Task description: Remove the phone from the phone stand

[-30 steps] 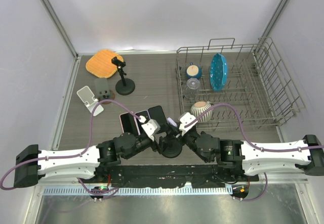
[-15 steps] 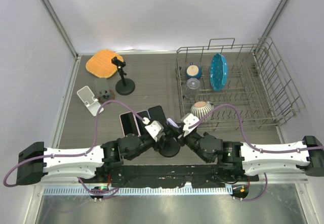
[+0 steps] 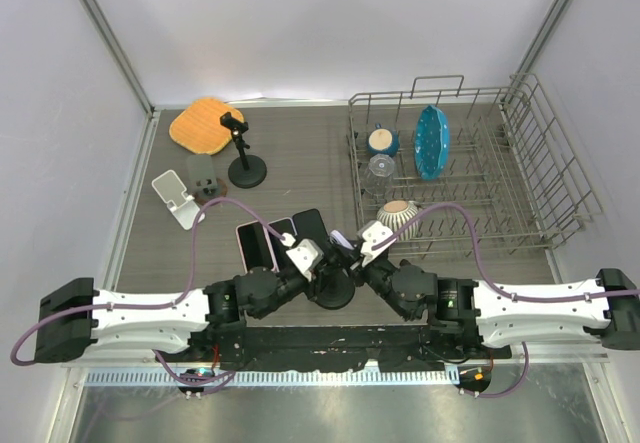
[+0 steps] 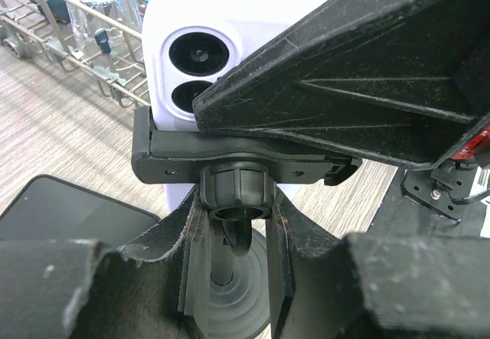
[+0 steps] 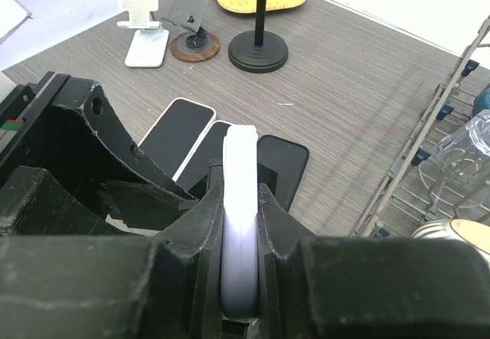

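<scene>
Risk: right gripper [image 5: 240,209] clamps phone [image 5: 239,151] edgewise; I can't tell if left gripper [image 4: 234,224] grips phone stand [image 4: 172,155], which may lift.

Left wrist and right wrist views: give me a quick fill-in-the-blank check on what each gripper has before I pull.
1. The right gripper is shut on the edges of the ___.
2. The left gripper has a finger on each side of the neck of the black ___.
3. Beyond them, ___ other phones lie flat on the table.

Missing words: phone; stand; three.
</scene>
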Robot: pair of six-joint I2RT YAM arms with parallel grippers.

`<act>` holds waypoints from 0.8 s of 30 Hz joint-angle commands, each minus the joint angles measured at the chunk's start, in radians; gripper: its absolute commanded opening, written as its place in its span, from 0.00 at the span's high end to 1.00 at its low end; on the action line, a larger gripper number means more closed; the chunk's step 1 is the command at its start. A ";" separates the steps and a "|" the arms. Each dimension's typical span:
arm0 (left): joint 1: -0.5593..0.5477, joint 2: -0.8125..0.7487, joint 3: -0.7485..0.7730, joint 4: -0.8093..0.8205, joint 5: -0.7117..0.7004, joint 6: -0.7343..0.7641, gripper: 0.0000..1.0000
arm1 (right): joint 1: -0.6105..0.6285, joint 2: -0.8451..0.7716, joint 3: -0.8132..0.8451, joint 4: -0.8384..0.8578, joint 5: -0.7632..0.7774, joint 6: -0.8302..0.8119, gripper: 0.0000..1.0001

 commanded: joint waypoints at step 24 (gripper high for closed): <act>0.008 -0.006 -0.081 0.143 -0.546 -0.253 1.00 | 0.158 -0.011 0.039 -0.536 0.252 0.299 0.99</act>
